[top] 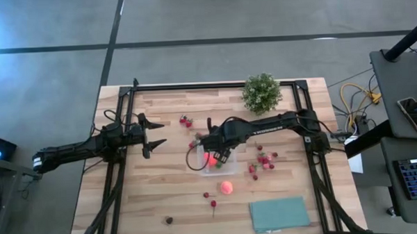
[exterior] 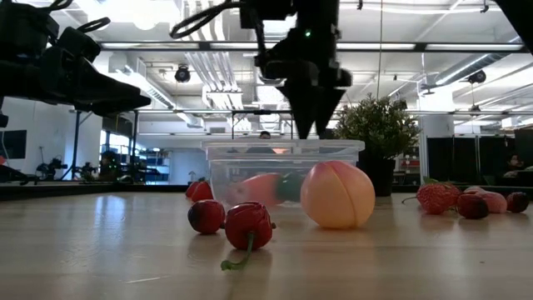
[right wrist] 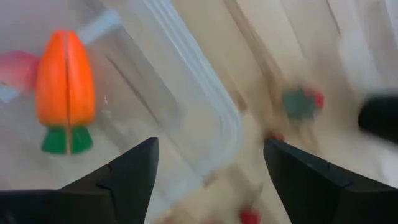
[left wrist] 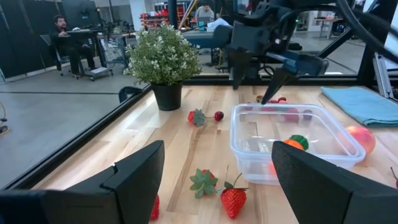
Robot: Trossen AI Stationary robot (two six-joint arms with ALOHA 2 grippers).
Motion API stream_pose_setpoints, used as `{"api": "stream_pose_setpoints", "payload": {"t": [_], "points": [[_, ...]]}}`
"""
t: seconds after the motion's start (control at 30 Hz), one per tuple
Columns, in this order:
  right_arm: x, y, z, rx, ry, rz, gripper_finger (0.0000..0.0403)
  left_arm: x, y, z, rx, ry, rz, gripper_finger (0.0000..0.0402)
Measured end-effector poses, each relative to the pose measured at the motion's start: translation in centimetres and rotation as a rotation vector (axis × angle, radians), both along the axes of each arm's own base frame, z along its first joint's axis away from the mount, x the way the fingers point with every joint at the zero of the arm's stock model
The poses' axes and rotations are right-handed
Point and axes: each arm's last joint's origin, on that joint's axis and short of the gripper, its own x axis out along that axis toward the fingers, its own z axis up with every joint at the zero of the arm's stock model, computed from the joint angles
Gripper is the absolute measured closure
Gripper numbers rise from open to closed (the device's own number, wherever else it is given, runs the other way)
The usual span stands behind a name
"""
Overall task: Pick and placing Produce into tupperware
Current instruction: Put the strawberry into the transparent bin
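My right claw [top: 211, 157] is partly open and empty above the tupperware [left wrist: 348, 144]; the carrot piece [right wrist: 65, 87] lies inside. Drop looks done; next I need the peach [top: 227, 187] just beside the tupperware. Left claw [top: 157, 133] waits open.

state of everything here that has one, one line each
tupperware: lidless, upright, holds the carrot
carrot: lying loose in the tupperware
peach: on the table, outside the tupperware
right tool: open, empty, above the tupperware
left tool: open, empty, off to the side
cloth: flat on the table
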Motion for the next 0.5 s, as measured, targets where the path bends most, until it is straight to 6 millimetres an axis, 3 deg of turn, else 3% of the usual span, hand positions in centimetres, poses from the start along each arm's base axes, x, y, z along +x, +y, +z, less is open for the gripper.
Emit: {"api": "stream_pose_setpoints", "payload": {"t": [0.23, 0.5], "points": [[-2.8, 1.8, 0.5, -0.039, 0.099, -0.494, 0.0126, 0.0, 0.0, 0.0, 0.0, 0.0, 0.0, 0.0119], [-4.5, 5.6, 0.6, 0.005, 0.016, -0.865, 0.0123, 0.0, 0.0, 0.0, 0.0, -0.002, 0.0, 0.0119]]}}
